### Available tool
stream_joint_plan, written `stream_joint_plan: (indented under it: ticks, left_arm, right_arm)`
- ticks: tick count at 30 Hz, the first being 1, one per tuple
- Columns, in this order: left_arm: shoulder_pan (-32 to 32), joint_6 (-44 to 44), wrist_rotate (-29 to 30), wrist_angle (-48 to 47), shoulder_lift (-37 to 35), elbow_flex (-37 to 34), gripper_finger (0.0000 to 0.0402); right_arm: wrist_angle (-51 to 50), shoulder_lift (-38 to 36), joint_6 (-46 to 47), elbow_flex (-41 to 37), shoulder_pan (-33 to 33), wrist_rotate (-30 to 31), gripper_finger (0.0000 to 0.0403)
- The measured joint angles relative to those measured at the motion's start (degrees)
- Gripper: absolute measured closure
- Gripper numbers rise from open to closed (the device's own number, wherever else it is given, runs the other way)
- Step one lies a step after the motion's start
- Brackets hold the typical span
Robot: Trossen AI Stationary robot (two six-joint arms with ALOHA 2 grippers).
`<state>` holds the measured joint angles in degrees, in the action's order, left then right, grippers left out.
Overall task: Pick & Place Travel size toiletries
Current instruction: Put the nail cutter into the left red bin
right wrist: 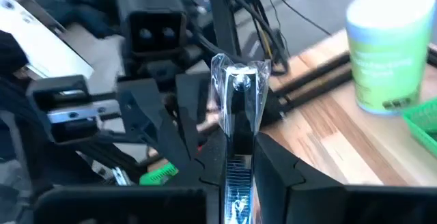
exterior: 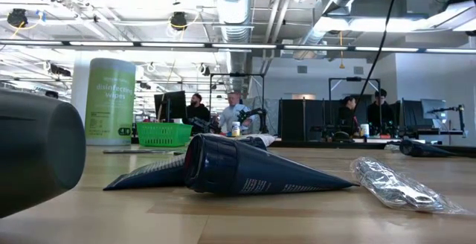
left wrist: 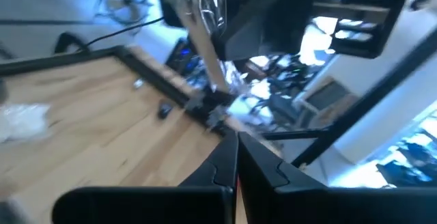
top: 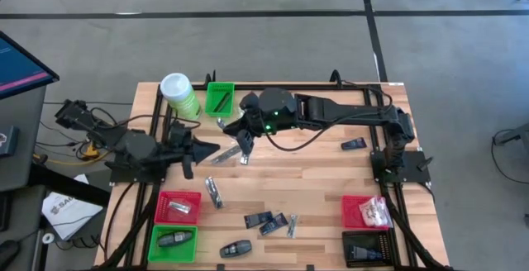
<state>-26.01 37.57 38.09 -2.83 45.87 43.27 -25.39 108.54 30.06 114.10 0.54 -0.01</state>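
My right gripper (top: 245, 145) hangs above the table's middle, shut on a slim clear-silvery sachet (right wrist: 239, 94) with a dark item inside. My left gripper (top: 212, 149) (left wrist: 236, 161) is shut with nothing in it, just left of the right one and pointing toward it. Other toiletries lie flat on the wood. There is a silvery packet (top: 213, 191), dark blue packets (top: 259, 219) (exterior: 245, 171), a small silvery packet (top: 292, 225) (exterior: 394, 184), a black oval piece (top: 235, 249) and a dark packet (top: 354, 144). My right gripper pinches the sachet's lower part (right wrist: 239, 132) between its two fingers. The rest of the sachet sticks out past the fingertips, its crimped end (right wrist: 239, 65) farthest out. The sachet is lifted clear of the table.
A green canister with a white lid (top: 178, 93) and a green bin (top: 220, 97) stand at the far edge. A red bin (top: 178, 207) and a green bin (top: 172, 242) sit near left. A red bin (top: 366, 211) and a black bin (top: 368, 246) sit near right.
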Motion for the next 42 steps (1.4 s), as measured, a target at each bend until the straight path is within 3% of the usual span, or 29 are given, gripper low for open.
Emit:
stream_joint_plan:
  ticks: [8,14,17,21,32,37,42]
  left_arm:
    - [5.82,-6.62,-13.98,12.43,-0.2,0.0,0.04]
    - [6.33,-10.56,-14.51,18.23,-0.51,0.0,0.0397]
    - [6.33,-10.61,-11.62,18.48,-1.32,0.0,0.0383]
    - [6.51,-11.43,-7.86,18.59,-2.62,0.0,0.0339]
    - [11.06,-12.02,-11.14,21.44,-0.97,0.0,0.0177]
    - [12.77,-11.92,-11.76,24.28,-0.06,0.0,0.0145]
    - [14.74,-11.87,-14.07,25.68,-0.09,0.0,0.014]
  right_arm:
    - [3.39,-1.66,0.0,0.01,1.41,-0.01,0.0363]
    - [7.23,-3.0,0.06,0.04,1.7,0.02,0.0363]
    - [8.55,-3.57,0.81,0.02,1.92,0.0,0.0363]
    - [10.01,-4.46,0.87,0.1,2.14,0.11,0.0362]
    - [10.62,-3.07,1.06,-0.01,2.07,0.72,0.0362]
    - [10.39,-3.33,0.98,0.02,2.07,0.89,0.0362]
    - [9.73,-3.24,1.03,0.02,1.93,1.58,0.0362]
